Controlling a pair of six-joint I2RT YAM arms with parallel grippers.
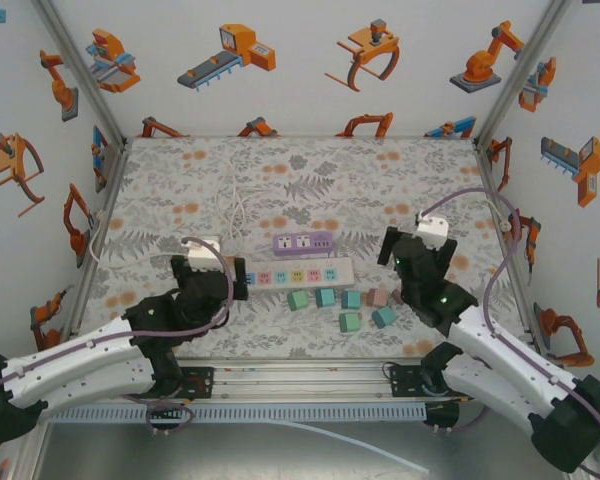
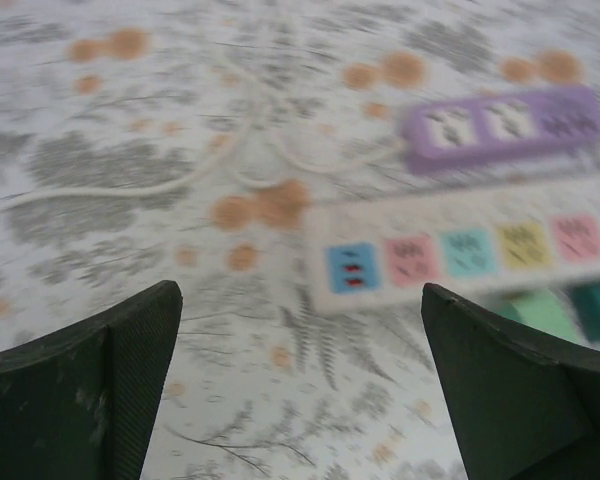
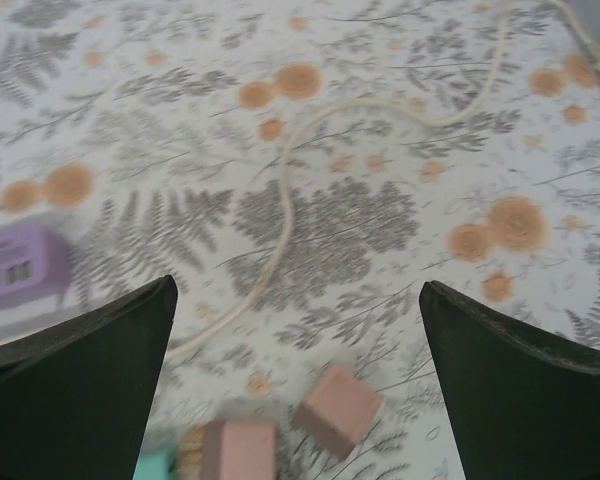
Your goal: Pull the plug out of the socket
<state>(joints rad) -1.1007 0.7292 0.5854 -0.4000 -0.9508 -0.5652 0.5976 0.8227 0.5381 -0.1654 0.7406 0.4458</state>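
A fern-and-flower cloth (image 1: 170, 190) covers your table, boxed in by white walls (image 1: 300, 105) printed with orange robot arms. Your left gripper (image 2: 300, 295) has its jaws spread wide with nothing between them. In its wrist view the white power strip (image 2: 460, 255) lies just ahead, right of centre, with its blue end socket nearest the gap. The purple power strip (image 2: 500, 125) sits beyond it at the upper right, and a white cable (image 2: 130, 190) curls off to the left. Your right gripper (image 3: 295, 290) is also wide apart and pinching nothing. Two pink plugs (image 3: 340, 405) lie on the cloth at the bottom centre of its wrist view, below the gap and touching neither finger, while a cream cord (image 3: 285, 200) runs up the middle. From above, the white strip lies at the centre of the frame with your left gripper at its left end. A scatter of loose plugs (image 1: 326, 297) in teal, green and pink lies just below the strip, off its sockets.
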